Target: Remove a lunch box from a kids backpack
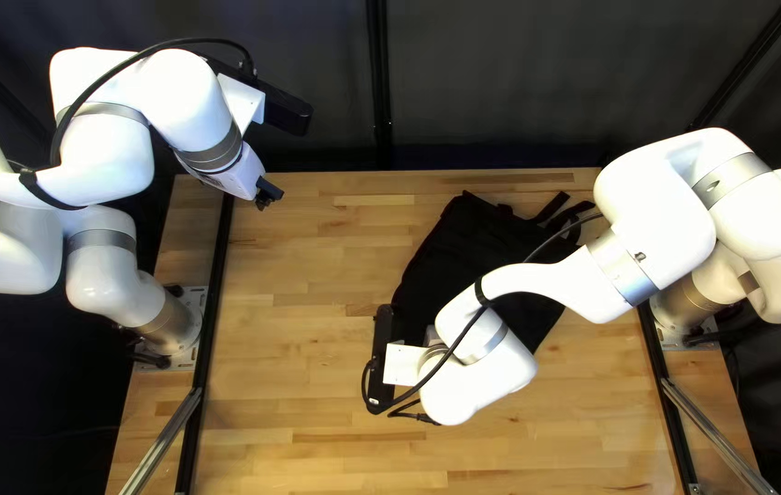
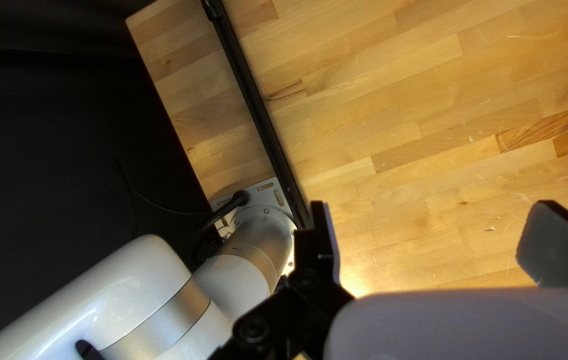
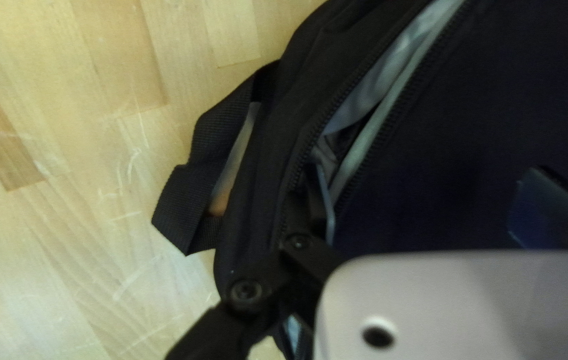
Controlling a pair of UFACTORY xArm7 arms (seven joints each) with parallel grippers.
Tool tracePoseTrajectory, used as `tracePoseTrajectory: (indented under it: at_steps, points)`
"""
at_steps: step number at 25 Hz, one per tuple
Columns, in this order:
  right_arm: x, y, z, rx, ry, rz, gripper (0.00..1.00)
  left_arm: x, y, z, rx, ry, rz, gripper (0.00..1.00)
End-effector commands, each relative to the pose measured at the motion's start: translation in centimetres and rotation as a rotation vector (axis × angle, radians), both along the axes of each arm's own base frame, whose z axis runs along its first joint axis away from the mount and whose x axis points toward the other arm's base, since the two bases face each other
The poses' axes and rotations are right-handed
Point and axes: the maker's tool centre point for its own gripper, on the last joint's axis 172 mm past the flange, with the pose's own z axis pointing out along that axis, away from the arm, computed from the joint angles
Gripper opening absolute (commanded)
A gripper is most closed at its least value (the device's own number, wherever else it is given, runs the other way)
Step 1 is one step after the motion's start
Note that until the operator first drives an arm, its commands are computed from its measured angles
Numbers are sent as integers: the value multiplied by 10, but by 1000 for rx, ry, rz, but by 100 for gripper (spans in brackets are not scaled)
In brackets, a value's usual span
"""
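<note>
A black backpack (image 1: 464,243) lies on the table, partly under my right arm in the top left view. My right gripper (image 1: 433,337) is at its near-left end, fingers hidden there. Seen from the right wrist, the backpack (image 3: 444,147) has a parted zipper showing pale lining (image 3: 370,93). My right gripper (image 3: 434,207) is open, one finger at the zipper gap, the other over the dark front panel. No lunch box is visible. My left gripper (image 1: 266,193) hangs above the table's far-left corner; in its wrist view the left gripper (image 2: 430,243) is open and holds nothing.
A black strap loop (image 3: 194,193) sticks out beside the backpack over the wooden table (image 1: 308,321). Black rails (image 1: 213,312) run along the table's left and right sides. My left arm's base (image 2: 257,233) shows beyond one finger. A cable runs along my right arm.
</note>
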Motion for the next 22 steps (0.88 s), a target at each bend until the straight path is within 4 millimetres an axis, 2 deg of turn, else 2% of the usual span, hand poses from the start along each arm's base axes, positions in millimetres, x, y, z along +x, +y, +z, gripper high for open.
tracePoseTrajectory:
  at_steps: [1, 4, 5, 7, 9, 11, 14, 19, 22]
  points:
    - [-3, -2, -2, -15, 7, 2, 100, 0, 0, 0, 0, 0, 0, 100]
    - [-4, -4, -7, -36, 18, -6, 100, 0, 0, 0, 0, 0, 0, 100]
    - [-4, -4, -8, -43, 22, -9, 94, 0, 0, 0, 0, 0, 0, 100]
    - [-4, -5, -7, -54, 26, -14, 65, 0, 0, 0, 0, 0, 0, 100]
    - [-4, -4, -4, -64, 28, -17, 11, 0, 0, 0, 0, 0, 0, 100]
    - [-4, -3, 2, -77, 31, -19, 4, 0, 0, 0, 0, 0, 0, 100]
    - [-1, -6, 10, -91, 38, -18, 0, 0, 0, 0, 0, 0, 0, 100]
    - [4, -11, 22, -105, 45, -12, 0, 0, 0, 0, 0, 0, 0, 100]
    - [3, -20, 39, -117, 52, -7, 0, 0, 0, 0, 0, 0, 0, 100]
